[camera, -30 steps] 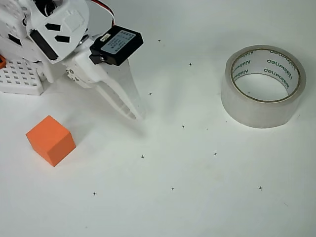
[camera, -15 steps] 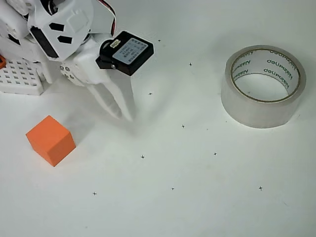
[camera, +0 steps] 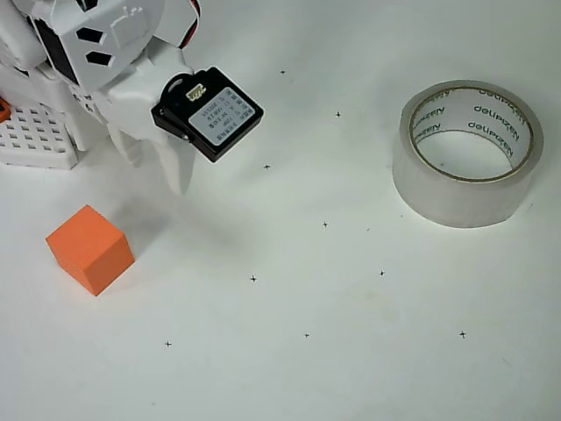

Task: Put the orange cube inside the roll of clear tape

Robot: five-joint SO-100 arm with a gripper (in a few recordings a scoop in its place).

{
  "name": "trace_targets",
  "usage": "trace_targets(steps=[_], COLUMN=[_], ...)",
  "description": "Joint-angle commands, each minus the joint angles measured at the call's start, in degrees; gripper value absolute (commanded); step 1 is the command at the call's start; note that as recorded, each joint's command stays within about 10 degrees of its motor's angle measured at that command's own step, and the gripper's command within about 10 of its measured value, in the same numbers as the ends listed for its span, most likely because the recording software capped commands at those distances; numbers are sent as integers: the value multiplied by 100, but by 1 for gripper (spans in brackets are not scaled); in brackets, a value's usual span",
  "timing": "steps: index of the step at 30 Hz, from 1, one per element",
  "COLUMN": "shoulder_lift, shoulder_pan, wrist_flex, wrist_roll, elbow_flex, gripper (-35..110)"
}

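Note:
The orange cube (camera: 89, 248) rests on the white table at the left of the overhead view. The roll of clear tape (camera: 467, 153) lies flat at the upper right, its hole facing up and nothing inside it. My white gripper (camera: 159, 174) hangs above the table at the upper left, up and to the right of the cube and not touching it. Its fingers point down toward the near side, seen steeply from above. The jaws look a little apart, with nothing between them. The black servo block (camera: 209, 113) sits on the gripper's right side.
The arm's white base and a perforated white block (camera: 35, 139) fill the upper left corner. Small black cross marks dot the white table (camera: 307, 289) between the cube and the tape.
The gripper has swung left, away from the tape and toward the cube, and tipped more steeply downward. Its fingers now look slightly parted. Cube and tape have not moved.

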Motion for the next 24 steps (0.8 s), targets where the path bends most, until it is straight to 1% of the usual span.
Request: trace_targets(steps=[1, 6, 8, 24], shoulder_lift=[193, 308, 325, 527], shoulder_pan=[158, 352, 431, 1072], wrist_flex=[202, 272, 281, 246], wrist_roll=[-176, -316, -475, -1318], elbow_flex=[-360, -325, -255, 527], gripper=[36, 36, 41, 43])
